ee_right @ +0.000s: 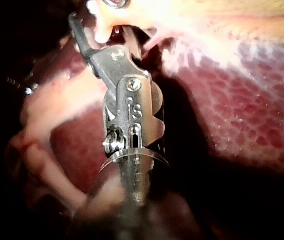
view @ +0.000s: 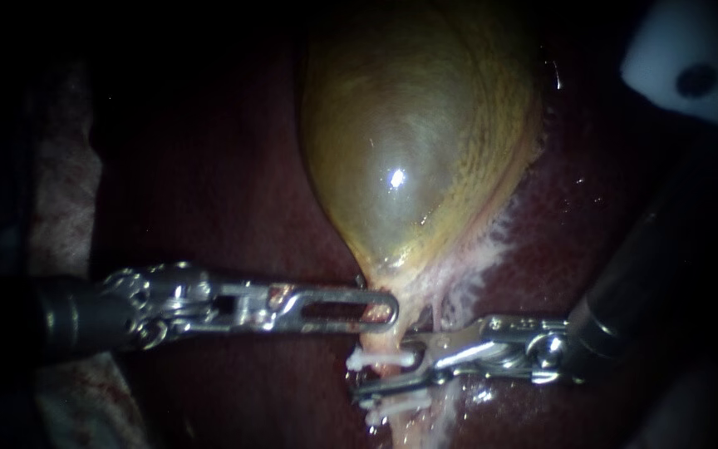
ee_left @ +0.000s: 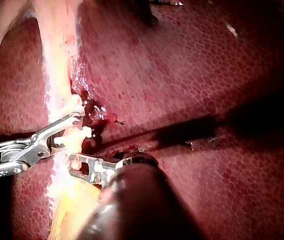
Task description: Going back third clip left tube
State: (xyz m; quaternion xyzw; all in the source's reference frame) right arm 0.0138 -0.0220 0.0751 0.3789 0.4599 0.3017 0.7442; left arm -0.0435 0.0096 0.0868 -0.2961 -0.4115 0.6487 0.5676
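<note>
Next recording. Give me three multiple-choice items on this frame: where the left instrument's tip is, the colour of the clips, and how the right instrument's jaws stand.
1. Where is the tip of the left instrument?
A. In mid-air, clear of all tissue
B. At the narrow lower end of the gallbladder
C. Hidden, out of view

2. What colour are the clips on the tube?
A. Blue
B. White
C. Black

3. How do the jaws of the right instrument stand?
A. Open
B. Shut together, holding nothing
C. Out of view

Answers:
1 B: the endoscope view shows the tip against the tissue where the gallbladder tapers.
2 B: the clips lie as white bars across the pale tube.
3 A: a gap shows between the jaws, beside the clips.
</note>
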